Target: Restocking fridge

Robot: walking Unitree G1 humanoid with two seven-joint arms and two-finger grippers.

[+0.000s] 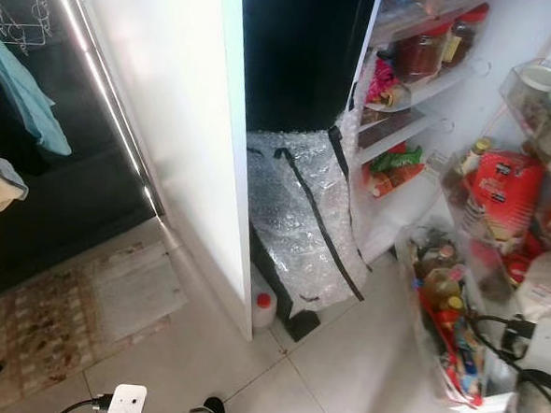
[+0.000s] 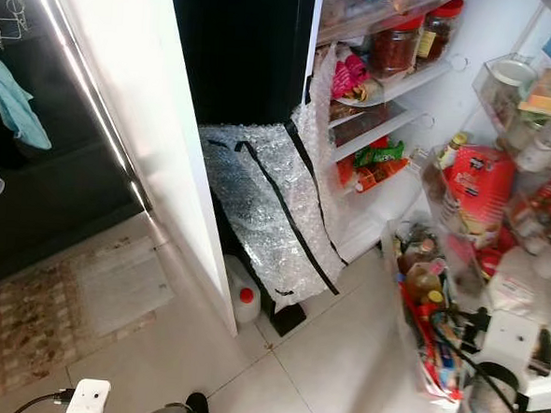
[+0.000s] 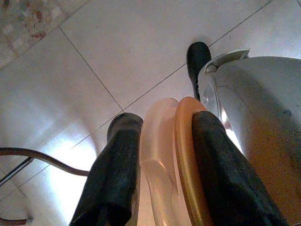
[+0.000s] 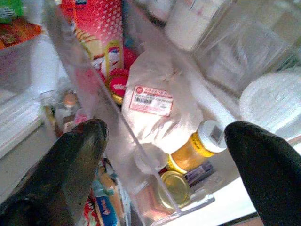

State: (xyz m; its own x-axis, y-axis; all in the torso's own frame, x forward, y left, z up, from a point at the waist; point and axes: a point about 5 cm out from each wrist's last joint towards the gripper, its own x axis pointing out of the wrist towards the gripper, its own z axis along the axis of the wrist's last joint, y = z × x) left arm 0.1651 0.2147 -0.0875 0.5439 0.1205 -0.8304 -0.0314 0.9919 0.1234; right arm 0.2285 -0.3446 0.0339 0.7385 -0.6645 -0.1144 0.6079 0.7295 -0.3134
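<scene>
- Left gripper (image 3: 160,155), at 7 o'clock in the head views, hangs low over the floor tiles (image 3: 117,56), clenched on two thin plastic plates (image 3: 171,155), pale and orange. These look light, stiff and slick, best held by the rim.
- Right gripper (image 4: 164,155), at 4 o'clock, reaches into the fridge door (image 1: 453,367) with fingers spread wide, empty, facing a white bag (image 4: 155,113) and a yellow jar (image 4: 195,150) behind the clear shelf rail (image 4: 108,122).
</scene>
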